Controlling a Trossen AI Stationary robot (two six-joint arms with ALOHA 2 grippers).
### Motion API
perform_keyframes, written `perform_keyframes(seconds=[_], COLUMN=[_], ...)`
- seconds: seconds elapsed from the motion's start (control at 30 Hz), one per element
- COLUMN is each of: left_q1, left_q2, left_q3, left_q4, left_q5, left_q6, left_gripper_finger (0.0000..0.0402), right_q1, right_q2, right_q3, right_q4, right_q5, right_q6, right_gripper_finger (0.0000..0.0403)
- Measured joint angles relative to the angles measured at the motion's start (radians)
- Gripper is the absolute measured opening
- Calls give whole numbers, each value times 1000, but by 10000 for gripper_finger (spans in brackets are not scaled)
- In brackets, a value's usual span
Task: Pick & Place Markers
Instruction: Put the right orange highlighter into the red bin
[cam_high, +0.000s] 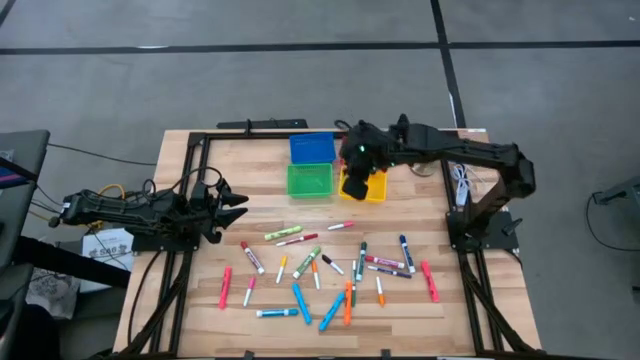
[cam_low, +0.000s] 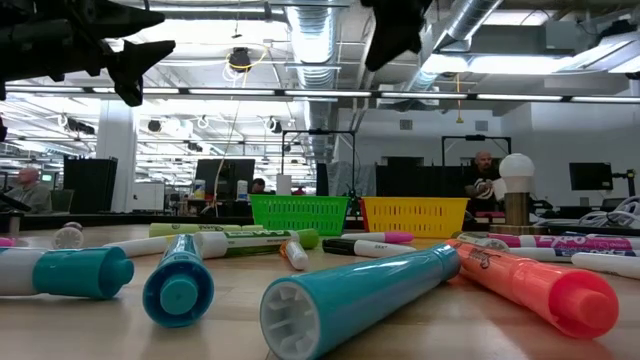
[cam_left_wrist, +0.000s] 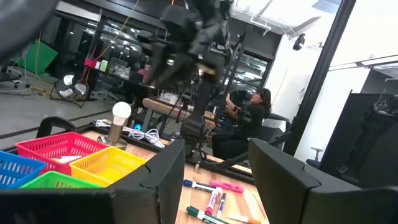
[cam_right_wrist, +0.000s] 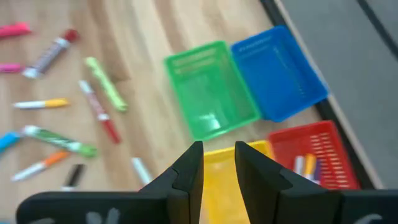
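Right gripper (cam_right_wrist: 217, 149) up high at the back of the table (cam_high: 200, 300), right above the yellow bin (cam_right_wrist: 217, 180). Fingers a little apart, with a thin gap and nothing in it. Looks done with a drop, or about to go for more.

Markers (cam_high: 330, 270) spread over the front half of the table, about 20 of them, well apart from the bins. From the right gripper, all toward the front edge. Closest one: a small white marker with a pink cap (cam_high: 341, 226), lying flat, long side running left to right. Probably best to turn the fingers so as to pinch across its thin body.

Left gripper (cam_high: 238, 205) at the left edge, fingers partly open, holding nothing. Closer to the red-capped marker (cam_high: 252, 257) and the light green marker (cam_high: 283, 233) on that side.

A few markers (cam_right_wrist: 305, 165) already in the red bin (cam_right_wrist: 323, 134).

Markers: smooth, round plastic tubes, thin and short. Likely to roll if bumped. Table: pale wood boards, flat. Green bin (cam_right_wrist: 211, 93) and blue bin (cam_right_wrist: 280, 68): small, square, thin plastic with net-like walls, standing side by side and looking bare inside.
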Motion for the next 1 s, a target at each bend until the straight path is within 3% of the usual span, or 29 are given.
perform_keyframes(seconds=[0.2, 0.43, 1.0], left_q1=[0, 0, 0], left_q2=[0, 0, 0], left_q3=[0, 0, 0], left_q4=[0, 0, 2], left_q5=[0, 0, 3], left_q6=[0, 0, -3], left_gripper_finger=[177, 177, 177], right_q1=[141, 314, 570], right_q2=[1, 66, 187], right_q3=[0, -1, -2], right_q4=[-85, -247, -274], right_q5=[35, -21, -170], right_q6=[197, 597, 1242], right_gripper_finger=[82, 82, 82])
